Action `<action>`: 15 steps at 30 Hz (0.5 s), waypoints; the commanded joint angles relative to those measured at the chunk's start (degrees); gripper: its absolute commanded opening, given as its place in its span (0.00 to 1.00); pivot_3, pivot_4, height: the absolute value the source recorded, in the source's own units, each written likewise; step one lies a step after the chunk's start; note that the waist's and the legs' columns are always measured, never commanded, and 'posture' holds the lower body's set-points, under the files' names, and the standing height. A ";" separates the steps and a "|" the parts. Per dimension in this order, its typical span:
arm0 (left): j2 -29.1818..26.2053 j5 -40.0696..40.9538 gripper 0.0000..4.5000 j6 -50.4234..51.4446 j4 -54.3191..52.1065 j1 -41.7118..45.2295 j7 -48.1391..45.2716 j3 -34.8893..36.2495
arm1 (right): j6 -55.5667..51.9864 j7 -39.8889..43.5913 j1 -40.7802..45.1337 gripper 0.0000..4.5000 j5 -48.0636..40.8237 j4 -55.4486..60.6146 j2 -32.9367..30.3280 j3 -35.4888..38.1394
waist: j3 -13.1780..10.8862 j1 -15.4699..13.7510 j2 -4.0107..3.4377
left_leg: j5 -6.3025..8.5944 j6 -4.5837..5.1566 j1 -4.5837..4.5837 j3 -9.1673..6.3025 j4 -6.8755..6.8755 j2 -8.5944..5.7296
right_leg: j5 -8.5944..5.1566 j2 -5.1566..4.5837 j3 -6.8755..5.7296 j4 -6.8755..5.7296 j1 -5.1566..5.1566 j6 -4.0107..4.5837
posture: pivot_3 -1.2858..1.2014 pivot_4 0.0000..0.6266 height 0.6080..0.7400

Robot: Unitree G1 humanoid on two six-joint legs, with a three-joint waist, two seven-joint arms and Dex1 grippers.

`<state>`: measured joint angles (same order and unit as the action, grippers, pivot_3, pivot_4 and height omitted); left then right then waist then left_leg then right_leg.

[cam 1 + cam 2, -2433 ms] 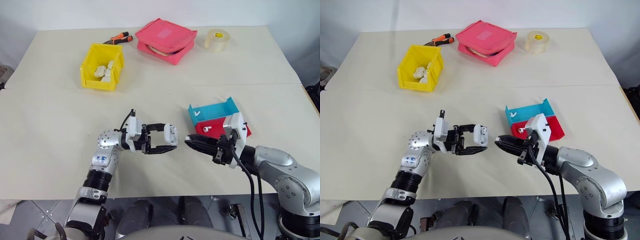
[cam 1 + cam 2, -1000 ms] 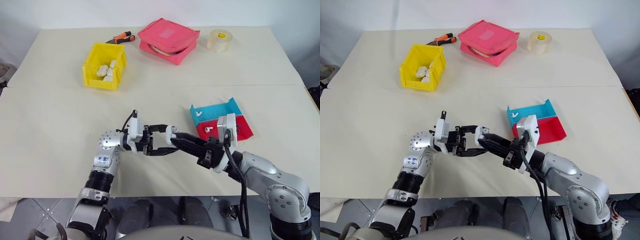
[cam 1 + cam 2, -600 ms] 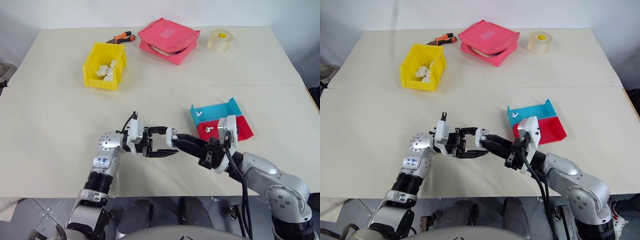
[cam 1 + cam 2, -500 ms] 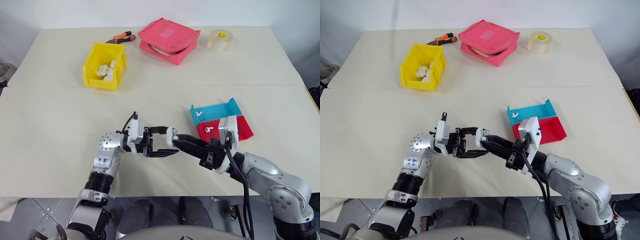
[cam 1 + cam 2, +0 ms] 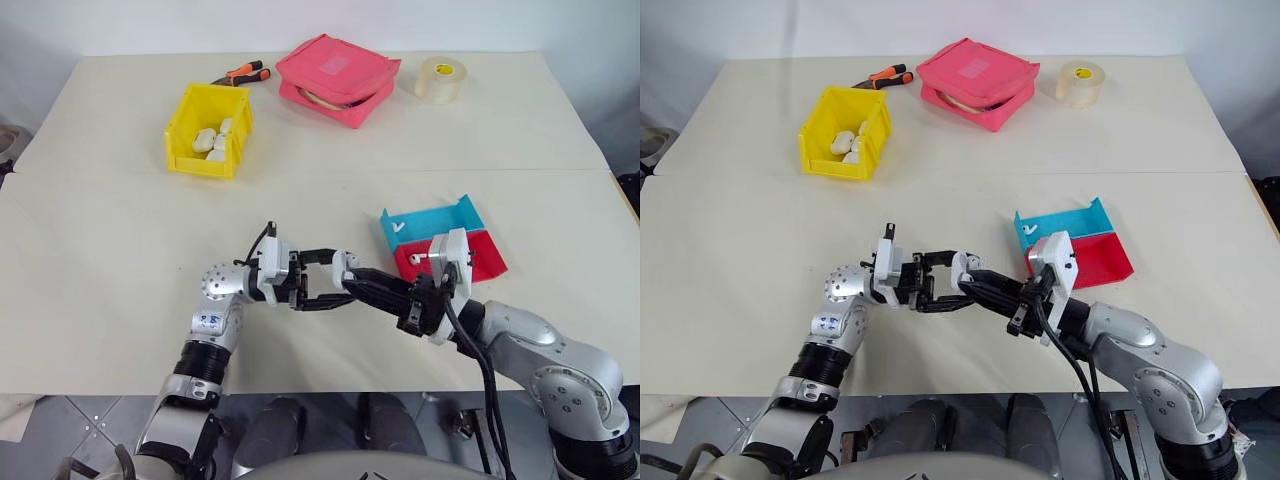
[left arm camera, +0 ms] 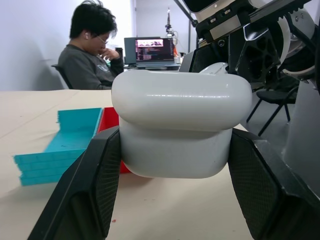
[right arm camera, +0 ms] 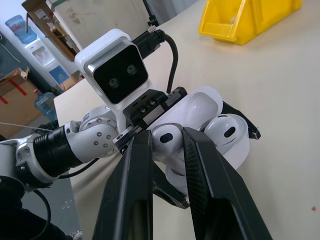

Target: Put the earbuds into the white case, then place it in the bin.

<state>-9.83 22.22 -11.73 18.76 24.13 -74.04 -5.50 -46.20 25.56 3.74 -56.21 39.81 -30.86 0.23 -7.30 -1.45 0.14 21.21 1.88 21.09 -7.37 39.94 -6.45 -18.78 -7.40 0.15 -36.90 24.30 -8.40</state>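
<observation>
Since 2.4 s ago, right claw (image 7: 167,142) has crossed the gap to meet left claw (image 5: 335,285) at desk (image 5: 100,260) centre; over the last half-second nothing shifted. Left claw is clamped tight on the small glossy white pebble-shaped earbud case (image 6: 180,130), lid open, held above the desk. Right claw, fingers nearly closed, pinches one tiny glossy white stemmed earbud (image 7: 167,141) at the case's open mouth; another earbud (image 7: 226,131) already sits inside. Bright yellow plastic bin (image 5: 208,130) stands well apart at 11 o'clock, w/ white items in it. Blue tray (image 5: 430,222) and red tray (image 5: 487,260) lie at 3 o'clock, near right arm. Pink zip pouch (image 5: 338,78) and tape roll (image 5: 440,78) at 12–1 o'clock.
</observation>
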 commanded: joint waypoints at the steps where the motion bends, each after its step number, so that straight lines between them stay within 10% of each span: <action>1: 1.12 3.30 0.62 -1.47 -2.69 1.67 0.99 2.10 | -2.03 -1.43 -2.04 0.11 2.34 -1.84 -1.38 -1.08 | -0.02 -0.01 0.00 | 0.00 0.00 0.00 0.00 0.00 -0.01 | 0.00 0.00 0.00 0.00 0.00 0.00 | 0.52 0.24 1.00; 15: 0.52 3.81 0.62 -1.40 -3.27 1.37 0.68 2.48 | -1.17 -2.01 -3.75 0.11 3.42 -3.29 -3.19 2.05 | -0.04 0.01 0.00 | 0.00 0.00 0.01 0.00 0.00 -0.01 | 0.01 0.00 -0.01 0.02 0.00 -0.01 | 0.52 0.24 1.00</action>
<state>-9.78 22.21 -11.70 18.77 24.12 -73.81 -5.61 -44.99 25.56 2.34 -55.88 40.11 -31.56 0.69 -7.34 -1.43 0.15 21.21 1.88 21.09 -7.36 39.94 -6.45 -18.78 -7.40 0.14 -36.88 24.30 -8.41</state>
